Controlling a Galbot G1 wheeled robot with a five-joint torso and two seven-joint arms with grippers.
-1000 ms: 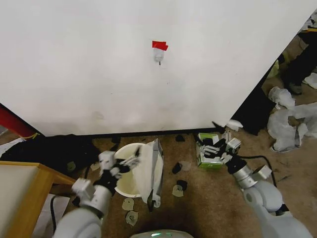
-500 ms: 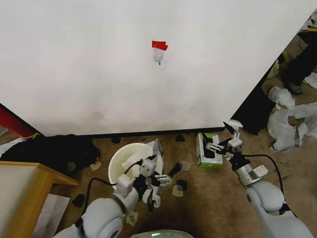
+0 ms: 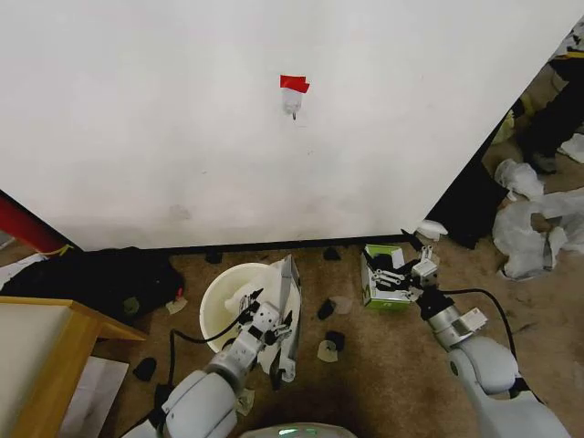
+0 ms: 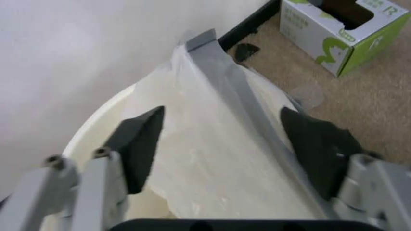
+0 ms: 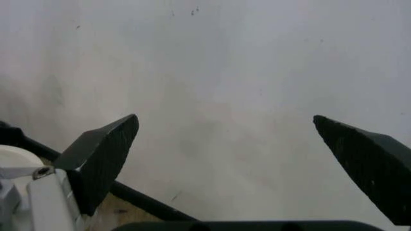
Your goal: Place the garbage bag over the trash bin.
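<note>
Since a second ago the left gripper [image 3: 267,321] has swung from the bin's left side to its right rim, fingers apart around the hanging bag [image 4: 212,159], so a grasp looks near. The thin, wrinkled bag drapes over the right rim of the cream bin [image 3: 219,297] on the floor. The right gripper [image 3: 399,274], also spread, hovers near the green box [image 3: 376,294].

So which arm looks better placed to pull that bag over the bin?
Probably the left: its open pincer hovers over the thin translucent white garbage bag on the round cream-white bin. The right pincer is off near the wall.
</note>
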